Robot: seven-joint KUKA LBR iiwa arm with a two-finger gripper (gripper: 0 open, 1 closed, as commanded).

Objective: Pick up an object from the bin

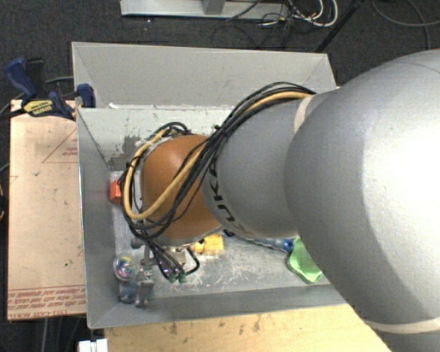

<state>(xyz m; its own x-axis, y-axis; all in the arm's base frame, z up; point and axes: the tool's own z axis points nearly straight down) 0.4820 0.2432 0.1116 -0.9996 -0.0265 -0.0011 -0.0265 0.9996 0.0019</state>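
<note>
Dark carpet surrounds the grey metal bin [205, 72], and the arm, reaching in from the right, covers most of its floor. The hand [150, 262] hangs low in the near-left corner beneath the orange wrist cover [172, 189]; whether it is open or closed cannot be told. Nearest to it lie a glassy ball [122, 268] just to its left, a small bluish piece [134, 293] against the front wall, and a yellow piece [210, 246] to its right. A green scrap [305, 264] and an orange block [115, 190] lie well apart. A good pick probably means centring on one thing, keeping clear of the wall and descending straight. The ball would likely roll if nudged off-centre.
</note>
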